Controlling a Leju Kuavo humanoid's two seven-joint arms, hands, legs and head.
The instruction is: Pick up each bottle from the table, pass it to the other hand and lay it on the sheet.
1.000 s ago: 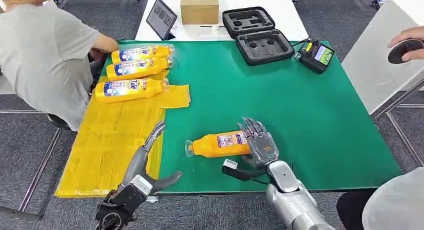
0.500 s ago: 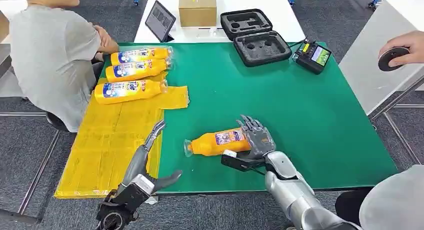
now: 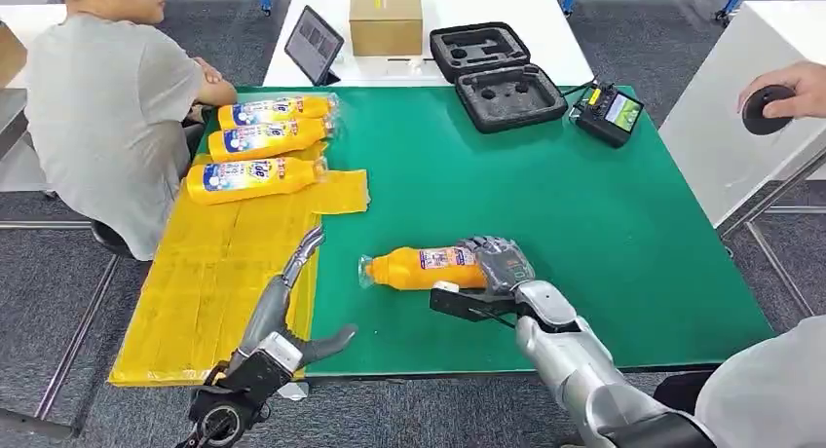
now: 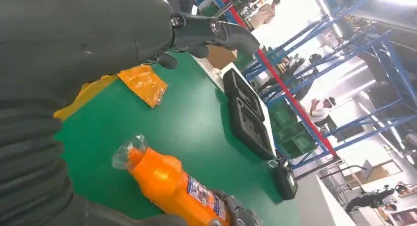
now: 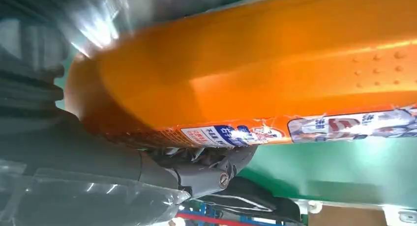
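An orange bottle [image 3: 421, 267] with a clear cap lies on the green table [image 3: 584, 214], cap pointing left. My right hand [image 3: 495, 268] grips its base end, fingers curled over it; in the right wrist view the bottle [image 5: 275, 69] sits against the palm. The left wrist view has the same bottle [image 4: 172, 186] close by. My left hand [image 3: 287, 302] hovers open over the edge of the yellow sheet [image 3: 209, 282], fingers stretched forward, thumb out to the right. Three more orange bottles [image 3: 255, 174] lie side by side at the sheet's far end.
A seated person [image 3: 97, 107] leans at the table's left side near the sheet. An open black foam case [image 3: 499, 73], a tablet [image 3: 314, 41], a cardboard box [image 3: 386, 19] and a small controller [image 3: 608, 112] stand at the back. Another person's hand [image 3: 784, 93] holds a dark disc at right.
My right hand's fingers have closed around the bottle's base, and the bottle has shifted slightly away from me. The left hand stays in place.
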